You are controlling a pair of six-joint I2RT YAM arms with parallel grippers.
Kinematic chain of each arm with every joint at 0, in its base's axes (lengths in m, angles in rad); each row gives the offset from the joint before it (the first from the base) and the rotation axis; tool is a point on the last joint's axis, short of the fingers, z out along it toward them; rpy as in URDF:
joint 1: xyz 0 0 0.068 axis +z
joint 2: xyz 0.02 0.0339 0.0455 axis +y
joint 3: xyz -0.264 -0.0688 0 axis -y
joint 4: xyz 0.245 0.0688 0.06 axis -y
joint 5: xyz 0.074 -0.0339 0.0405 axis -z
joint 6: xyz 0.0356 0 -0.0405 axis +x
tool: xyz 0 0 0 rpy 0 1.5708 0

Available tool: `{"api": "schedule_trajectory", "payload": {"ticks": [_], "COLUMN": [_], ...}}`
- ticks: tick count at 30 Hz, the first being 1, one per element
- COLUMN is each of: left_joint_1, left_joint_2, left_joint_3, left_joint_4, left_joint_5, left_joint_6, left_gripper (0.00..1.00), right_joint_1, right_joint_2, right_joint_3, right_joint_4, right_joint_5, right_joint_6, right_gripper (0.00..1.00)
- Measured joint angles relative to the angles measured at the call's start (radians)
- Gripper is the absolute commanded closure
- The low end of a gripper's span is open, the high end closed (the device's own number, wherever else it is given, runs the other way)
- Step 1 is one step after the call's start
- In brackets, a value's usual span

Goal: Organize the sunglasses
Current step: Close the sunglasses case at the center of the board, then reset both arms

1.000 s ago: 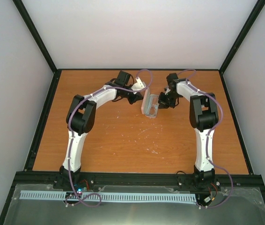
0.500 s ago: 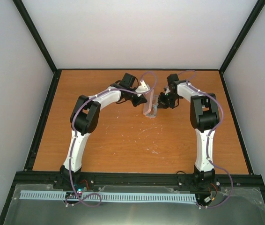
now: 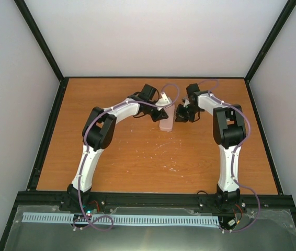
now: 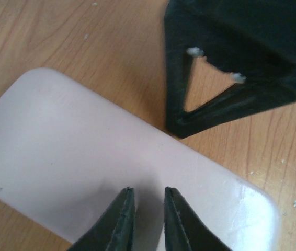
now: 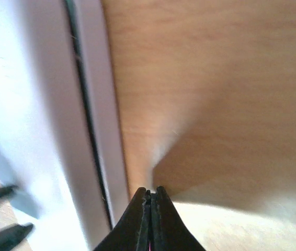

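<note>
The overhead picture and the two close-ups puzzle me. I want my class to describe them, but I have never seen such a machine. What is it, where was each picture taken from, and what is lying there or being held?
These are two robot arms, the left arm and the right arm, bolted to the near edge of a wooden table. The overhead picture comes from a fixed camera above and behind them. Each close-up comes from a camera on one arm's wrist, looking past its own pincer. A closed pink case lies on the table between the arms. The left pincer is over its lid, with its fingers a narrow gap apart and holding nothing. The right pincer is shut, beside the case. No sunglasses are in view.
</note>
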Motion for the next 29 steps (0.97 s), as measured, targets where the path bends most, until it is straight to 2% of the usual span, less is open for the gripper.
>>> {"api": "schedule_trajectory", "payload": {"ticks": [1, 2, 3, 4, 6, 10, 13, 19, 23, 29], "left_joint_1": [0.006, 0.011, 0.016, 0.023, 0.044, 0.129, 0.217, 0.421, 0.528, 0.548], "left_joint_2": [-0.003, -0.010, -0.019, -0.037, -0.081, -0.224, -0.375, -0.665, -0.731, -0.747], "left_joint_3": [-0.001, -0.003, -0.005, -0.007, -0.008, -0.011, -0.056, -0.261, -0.357, -0.466], "left_joint_4": [0.000, -0.002, -0.006, -0.016, -0.031, -0.062, -0.060, -0.043, -0.070, -0.098], "left_joint_5": [-0.003, -0.011, -0.019, -0.028, -0.047, -0.089, -0.133, -0.220, -0.247, -0.238], "left_joint_6": [-0.002, -0.006, -0.012, -0.021, -0.032, -0.077, -0.117, -0.233, -0.262, -0.270], "left_gripper": [0.56, 0.37, 0.05, 0.01, 0.01, 0.00, 0.00, 0.00, 0.00, 0.01], "right_joint_1": [-0.003, -0.009, -0.019, -0.030, -0.066, -0.148, -0.188, -0.187, -0.186, -0.186], "right_joint_2": [-0.013, -0.029, -0.050, -0.071, -0.131, -0.258, -0.324, -0.385, -0.404, -0.432], "right_joint_3": [-0.014, -0.027, -0.041, -0.051, -0.075, -0.109, -0.125, -0.202, -0.247, -0.256], "right_joint_4": [-0.008, -0.020, -0.034, -0.048, -0.069, -0.085, -0.077, -0.051, -0.043, -0.023], "right_joint_5": [0.008, 0.020, 0.033, 0.048, 0.078, 0.126, 0.159, 0.196, 0.214, 0.226], "right_joint_6": [-0.006, -0.010, -0.019, -0.024, -0.042, -0.077, -0.101, -0.122, -0.119, -0.113], "right_gripper": [0.91, 0.88, 0.87, 0.84, 0.74, 0.65, 0.65, 0.65, 0.65, 0.66]}}
